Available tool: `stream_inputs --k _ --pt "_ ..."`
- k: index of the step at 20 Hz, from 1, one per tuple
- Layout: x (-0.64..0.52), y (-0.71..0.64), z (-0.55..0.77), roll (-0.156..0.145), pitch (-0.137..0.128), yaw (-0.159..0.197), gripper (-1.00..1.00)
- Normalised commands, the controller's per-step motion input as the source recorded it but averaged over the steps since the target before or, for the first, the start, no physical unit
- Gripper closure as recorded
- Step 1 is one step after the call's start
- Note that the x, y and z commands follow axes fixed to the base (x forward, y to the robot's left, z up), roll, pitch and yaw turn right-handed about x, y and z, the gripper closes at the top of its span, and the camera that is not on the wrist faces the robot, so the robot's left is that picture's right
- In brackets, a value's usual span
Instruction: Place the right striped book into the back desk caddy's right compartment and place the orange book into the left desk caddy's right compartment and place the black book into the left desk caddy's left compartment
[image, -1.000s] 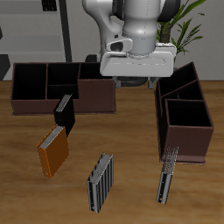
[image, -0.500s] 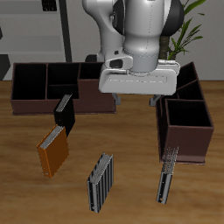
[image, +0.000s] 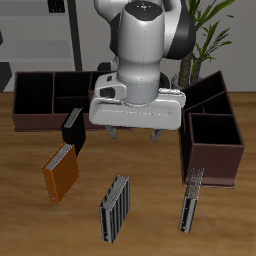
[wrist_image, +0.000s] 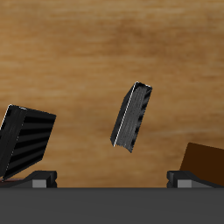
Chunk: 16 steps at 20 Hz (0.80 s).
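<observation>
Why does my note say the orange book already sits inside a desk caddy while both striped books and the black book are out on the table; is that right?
Not quite. The orange book also lies out on the bare table, outside any desk caddy, as the exterior view shows. The rest holds: both striped books and the black book are out on the table.

Brown wooden table (image: 20, 210) carried two dark-brown desk caddies (image: 50, 100) (image: 212, 140); before them stood black book (image: 73, 129), orange book (image: 60, 172), two striped books (image: 116, 208) (image: 190, 202).

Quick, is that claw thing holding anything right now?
Gripper: open, holding nothing; its jaws stand wide apart above the table.
</observation>
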Motion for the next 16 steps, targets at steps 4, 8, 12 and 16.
stream_inputs --k 4,8,12,16 --pt "0.46 -0.3 -0.14 0.019 0.028 -0.001 -1.0" --pt "0.41 -0.2 -0.28 0.01 0.057 -0.064 -1.0" --pt "0.21 -0.08 -0.21 -0.023 0.011 -0.036 -1.0" --pt "0.1 0.14 -0.5 0.087 -0.009 -0.072 -1.0"
